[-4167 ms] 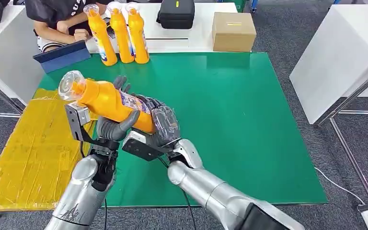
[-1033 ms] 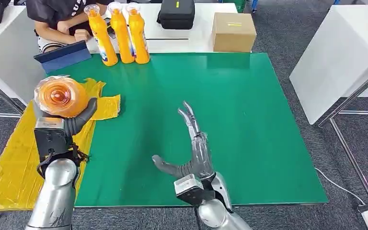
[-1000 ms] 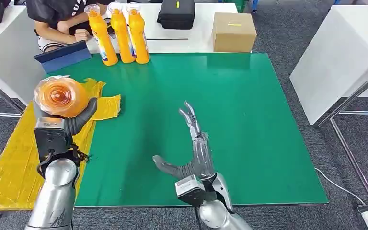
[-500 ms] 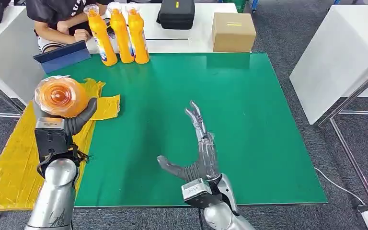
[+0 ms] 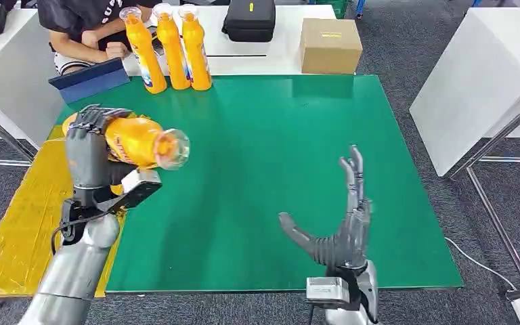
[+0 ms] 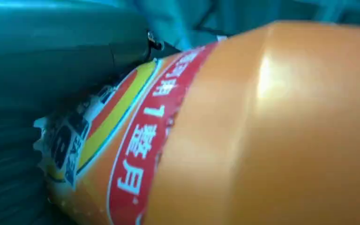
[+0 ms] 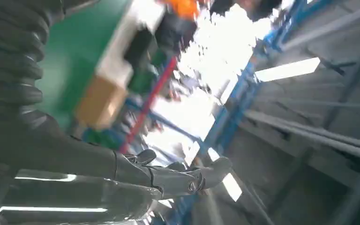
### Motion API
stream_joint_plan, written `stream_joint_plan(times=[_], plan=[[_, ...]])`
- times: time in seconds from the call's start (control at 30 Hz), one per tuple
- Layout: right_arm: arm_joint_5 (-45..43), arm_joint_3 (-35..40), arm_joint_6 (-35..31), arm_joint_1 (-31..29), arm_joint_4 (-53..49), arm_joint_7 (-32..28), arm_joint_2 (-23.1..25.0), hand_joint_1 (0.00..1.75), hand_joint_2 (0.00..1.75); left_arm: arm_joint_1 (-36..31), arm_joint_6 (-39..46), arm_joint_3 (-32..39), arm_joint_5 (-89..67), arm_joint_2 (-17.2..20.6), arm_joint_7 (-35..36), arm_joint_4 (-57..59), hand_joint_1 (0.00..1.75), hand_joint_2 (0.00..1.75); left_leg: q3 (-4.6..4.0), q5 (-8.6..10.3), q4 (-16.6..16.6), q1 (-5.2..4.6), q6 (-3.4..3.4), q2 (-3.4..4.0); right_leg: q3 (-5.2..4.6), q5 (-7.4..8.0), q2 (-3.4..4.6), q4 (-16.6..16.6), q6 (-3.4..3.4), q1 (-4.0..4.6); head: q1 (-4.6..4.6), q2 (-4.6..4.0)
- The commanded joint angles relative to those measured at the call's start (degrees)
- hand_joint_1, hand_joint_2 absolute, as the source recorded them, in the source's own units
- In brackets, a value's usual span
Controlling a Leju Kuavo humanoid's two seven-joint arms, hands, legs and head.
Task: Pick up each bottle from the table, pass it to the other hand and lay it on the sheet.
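At nine o'clock, above the table edge, I find my left hand (image 5: 89, 145) grasping one orange bottle (image 5: 139, 141), over the yellow sheet (image 5: 20, 230), not yet laid; my right hand (image 5: 338, 227) is released; three bottles (image 5: 169, 47) wait at eleven o'clock.

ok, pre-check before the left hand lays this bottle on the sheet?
1. Left hand grips the held bottle: ok.
2. Right hand open, apart from the bottle: ok.
3. Bottle on its side, cap end pointing toward table centre: ok.
4. Bottle over the yellow sheet: not ok, its cap end hangs over the green mat.
5. Grip firmness: cannot tell.
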Motion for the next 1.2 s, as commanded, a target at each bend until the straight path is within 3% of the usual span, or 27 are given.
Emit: stream_joint_plan(times=[0.03,0.13,0.27,0.53,0.87,1.2], plan=[[6.09,-11.91,-0.15,5.33,-8.08,1.41,-3.91,0.00,1.75,-11.34,2.97,-7.79,-11.63,5.09,1.16,34.03,1.75,1.75,0.40,-0.01,-0.15,-0.01,-0.18,-0.37,0.51,-0.14,-0.46,-0.11,-0.04,-0.01,-0.02,0.00],[7.04,-11.65,-0.15,8.20,-8.91,0.82,-2.95,0.00,1.75,-10.35,2.99,-7.66,-12.31,5.56,1.30,34.22,1.75,1.75,0.25,-0.14,-0.01,0.10,-0.17,0.18,0.40,-0.10,0.09,-0.01,-0.07,-0.08,0.02,0.00],[7.29,-10.87,-0.15,9.50,-8.80,0.82,-3.64,0.00,1.75,-10.06,2.00,-8.27,-15.70,6.04,3.63,36.06,1.75,1.75,0.31,-0.12,-0.08,0.11,-0.18,0.13,0.44,-0.15,0.06,-0.02,-0.09,-0.09,0.00,0.00],[9.96,-8.59,-0.15,3.56,-6.71,6.17,-5.38,0.00,1.75,-15.13,-4.41,-8.47,-20.16,5.26,7.42,44.47,1.75,1.75,-0.02,-0.05,0.00,0.14,-0.13,0.27,0.08,0.00,0.24,0.04,-0.05,-0.11,0.00,0.00],[12.03,-6.34,-0.15,3.93,-5.69,8.39,-5.47,0.00,1.75,-17.38,-8.62,-4.96,-21.24,6.19,15.02,48.37,1.75,1.75,0.11,-0.09,-0.01,0.18,-0.19,0.23,0.26,-0.06,0.25,0.03,-0.08,-0.07,0.00,0.00],[12.48,-4.98,-0.15,1.46,-4.69,10.41,-5.87,0.00,1.75,-18.09,-10.04,-3.66,-21.33,6.08,16.32,48.76,1.75,1.75,0.05,-0.06,-0.01,0.20,-0.18,0.15,0.21,-0.02,0.22,0.01,-0.07,-0.07,0.00,0.00]])
